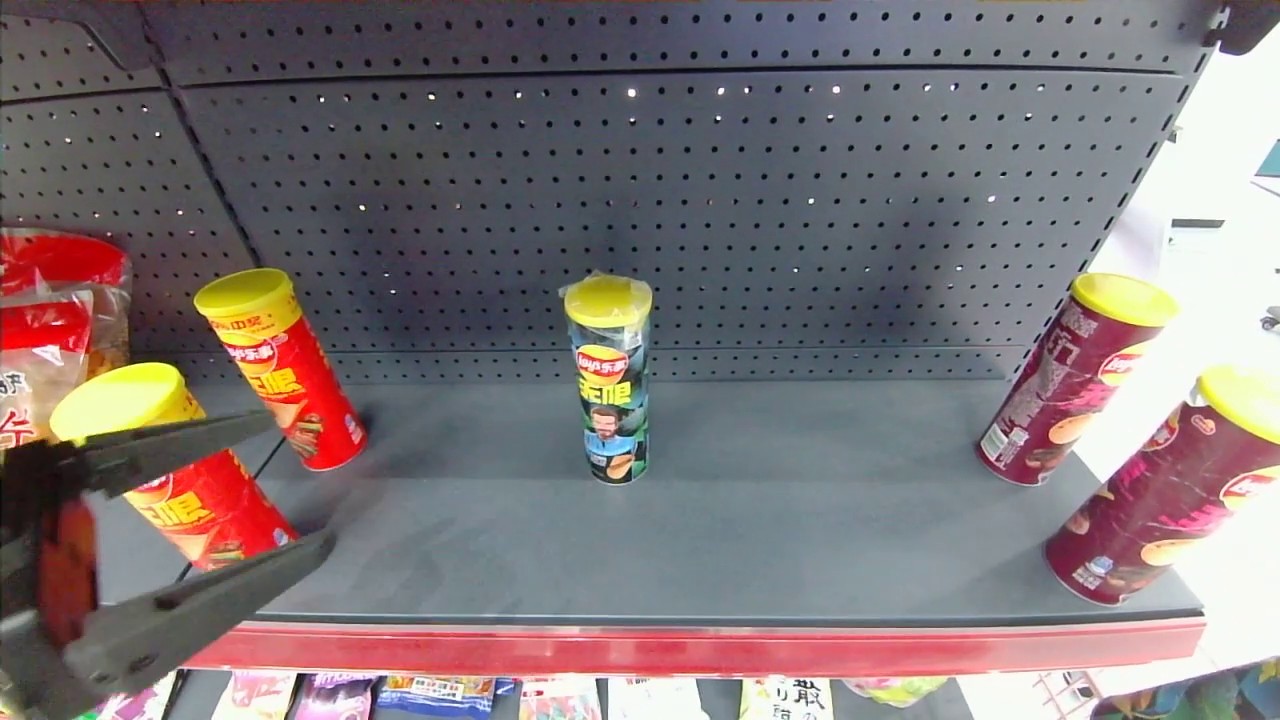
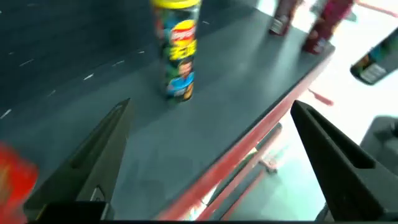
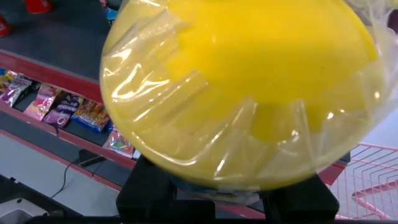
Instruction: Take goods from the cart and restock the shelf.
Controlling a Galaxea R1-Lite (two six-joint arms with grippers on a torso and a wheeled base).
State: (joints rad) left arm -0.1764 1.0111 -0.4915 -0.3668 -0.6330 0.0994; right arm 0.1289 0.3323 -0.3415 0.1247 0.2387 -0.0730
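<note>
A blue-green chip can (image 1: 611, 383) with a yellow lid stands upright mid-shelf (image 1: 760, 530); the left wrist view shows the same can (image 2: 178, 53). My left gripper (image 1: 298, 485) hovers open at the shelf's front left, just in front of a red can (image 1: 190, 480), with nothing between its fingers (image 2: 102, 152). In the right wrist view, a plastic-wrapped chip can (image 3: 249, 87) fills the frame, its yellow lid toward the camera. My right gripper (image 3: 224, 202) is shut on it, below and in front of the shelf's red front edge (image 3: 50, 71).
A second red can (image 1: 285, 370) stands at the back left, beside bagged snacks (image 1: 50, 320). Two maroon cans (image 1: 1085, 380) (image 1: 1170, 490) stand at the right end. Snack bags (image 1: 430, 692) fill the lower shelf. A pink wire cart (image 3: 373, 180) sits beside my right arm.
</note>
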